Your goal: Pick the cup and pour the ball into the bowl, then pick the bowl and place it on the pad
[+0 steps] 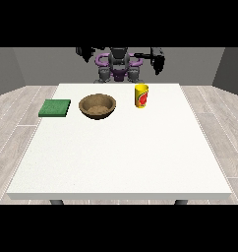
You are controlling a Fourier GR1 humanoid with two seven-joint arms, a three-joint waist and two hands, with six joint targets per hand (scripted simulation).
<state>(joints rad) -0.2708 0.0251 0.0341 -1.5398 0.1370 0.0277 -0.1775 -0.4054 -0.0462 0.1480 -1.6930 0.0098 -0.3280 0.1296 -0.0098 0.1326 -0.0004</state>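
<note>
Things sat in a row across the far half of the white desk (121, 147), close to the robot, likely so its arms could reach them. The yellow cup (141, 95) with a red mark stood upright toward the view's right, touching nothing. It probably stood straight so the ball would stay inside, but the ball could not be seen from here. The brown bowl (97, 106) sat near the cup, to its left in the view, open side up and looking empty. That was a good place for it, since the cup would only need to be moved over a little and tipped. The green pad (55, 108) lay flat near the desk's left edge, just beside the bowl, waiting for the bowl to be set on it. The hand at the view's right (159, 63) hung high, above and behind the cup, holding nothing, and whether its fingers were wide or narrow could not be told. The hand at the view's left (86, 53) was also held up, far from everything. Nothing in the job looked started yet.
</note>
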